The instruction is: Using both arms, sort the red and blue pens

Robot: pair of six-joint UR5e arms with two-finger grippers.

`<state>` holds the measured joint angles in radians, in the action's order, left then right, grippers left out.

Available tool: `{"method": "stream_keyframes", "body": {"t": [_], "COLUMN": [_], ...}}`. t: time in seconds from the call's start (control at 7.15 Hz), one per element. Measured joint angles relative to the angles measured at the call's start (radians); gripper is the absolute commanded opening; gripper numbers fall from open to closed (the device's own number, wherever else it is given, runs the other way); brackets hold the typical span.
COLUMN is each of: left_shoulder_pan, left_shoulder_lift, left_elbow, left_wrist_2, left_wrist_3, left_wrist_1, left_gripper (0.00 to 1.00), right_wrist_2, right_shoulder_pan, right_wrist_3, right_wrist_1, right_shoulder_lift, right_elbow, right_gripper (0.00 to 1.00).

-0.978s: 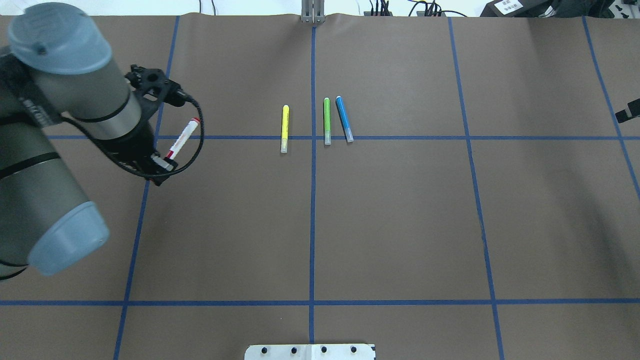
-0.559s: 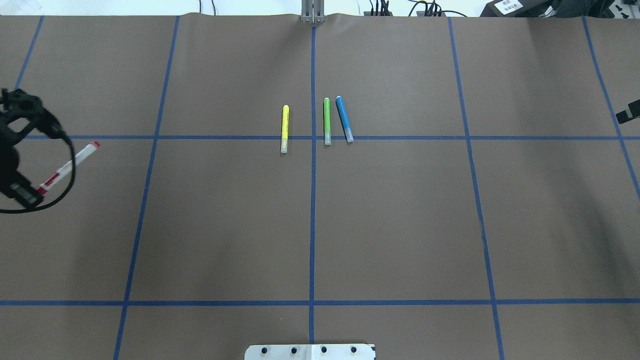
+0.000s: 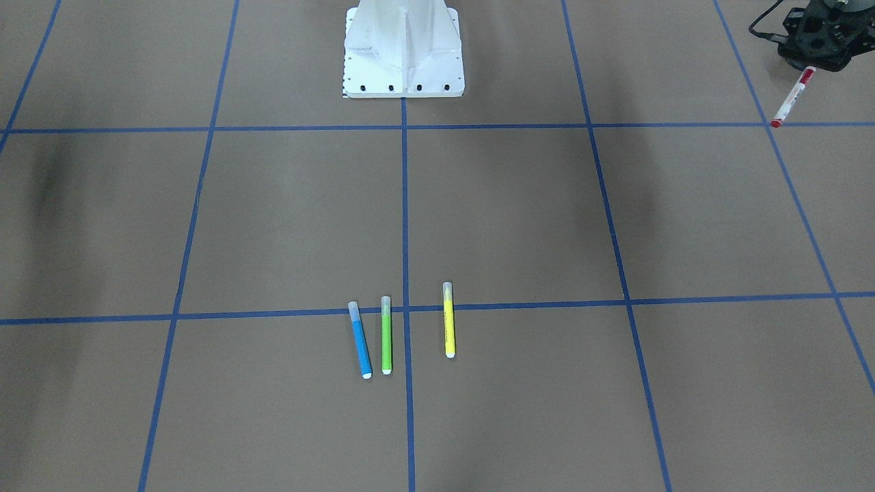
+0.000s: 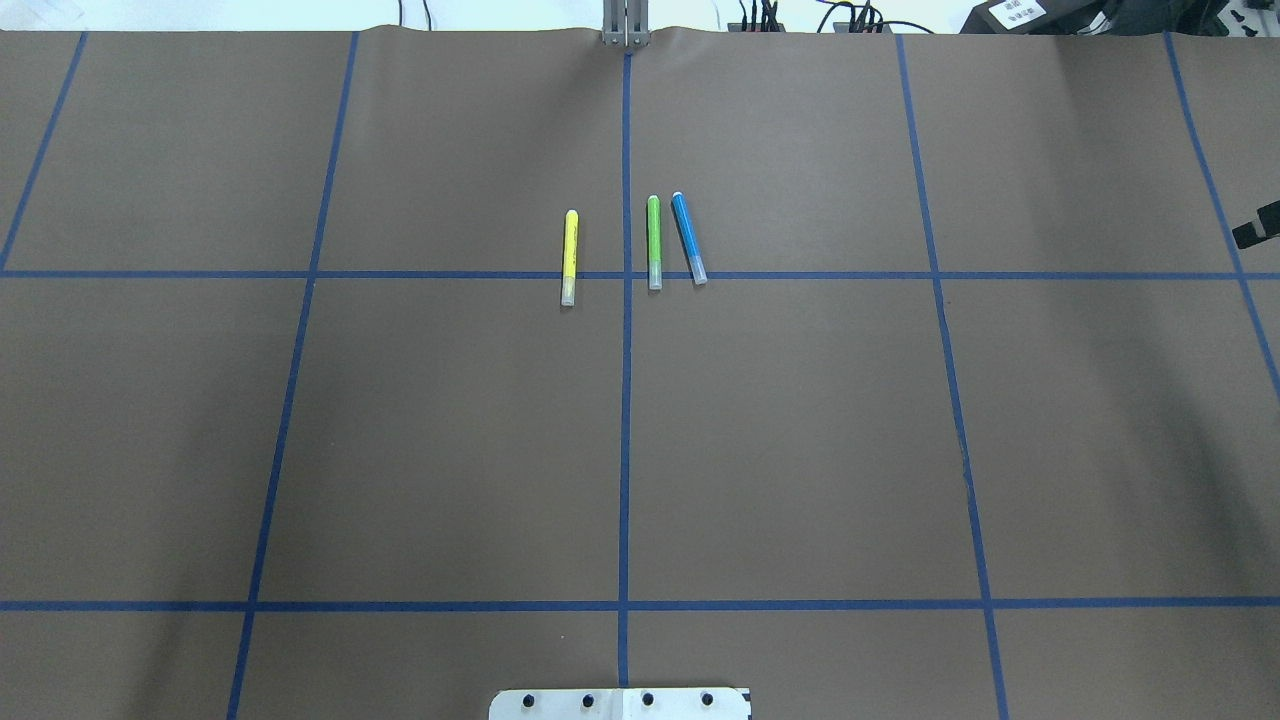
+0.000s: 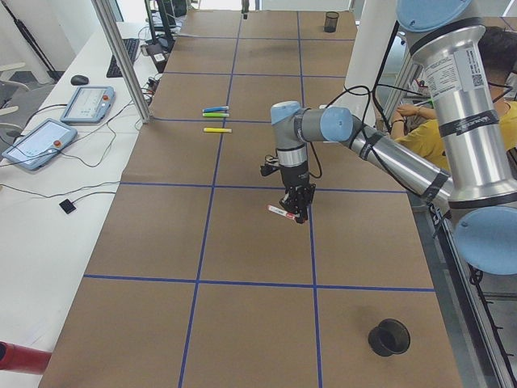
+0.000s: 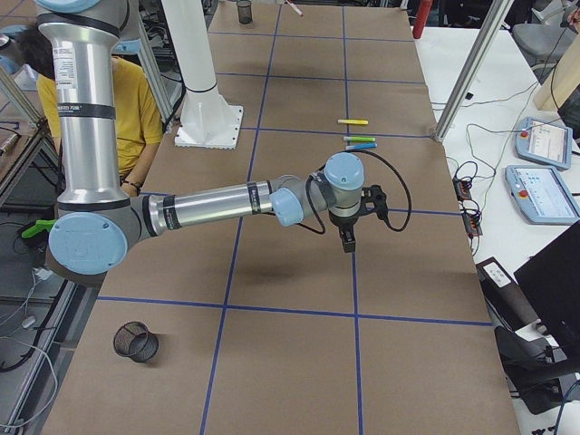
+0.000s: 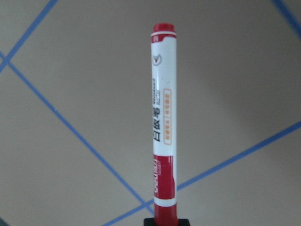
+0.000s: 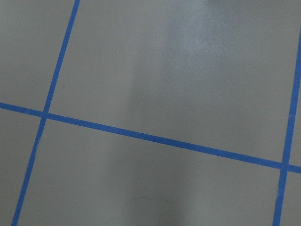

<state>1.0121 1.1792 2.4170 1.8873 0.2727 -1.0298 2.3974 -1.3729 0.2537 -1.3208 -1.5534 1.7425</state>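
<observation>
Gone from the overhead view is the left gripper (image 3: 809, 67), which hung at its left edge earlier; it is clamped on one end of the red pen (image 3: 791, 100), held low over the left part of the table (image 5: 242, 267). Near centre the blue pen (image 4: 686, 238) lies untouched, just beside the green marker (image 4: 654, 243). Whether the right gripper (image 6: 349, 243) is apart or together I cannot tell. Carrying is the step in hand, I judge; next comes a drop spot and release
</observation>
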Motion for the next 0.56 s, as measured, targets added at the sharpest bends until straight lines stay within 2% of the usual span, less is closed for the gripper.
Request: {"method": "stream_keyframes", "body": {"t": [0.28, 0.56], "left_shoulder_pan": [0.017, 0.016], "left_shoulder_lift": [-0.171, -0.277], "left_elbow": [-0.001, -0.047], "left_wrist_2": [-0.069, -0.136], "left_wrist_3": [0.089, 0.128], "left_wrist_1": [0.001, 0.004], "left_gripper": [0.00, 0.00], "right_wrist_2": [0.000, 0.000], "right_shoulder_pan": [0.000, 0.003], "right_wrist_3": [-0.001, -0.001], "right_wrist_1": [0.000, 0.000], "right_shoulder_lift": [-0.001, -0.002], "right_elbow": [0.001, 0.000], "right_gripper": [0.99, 0.99]}}
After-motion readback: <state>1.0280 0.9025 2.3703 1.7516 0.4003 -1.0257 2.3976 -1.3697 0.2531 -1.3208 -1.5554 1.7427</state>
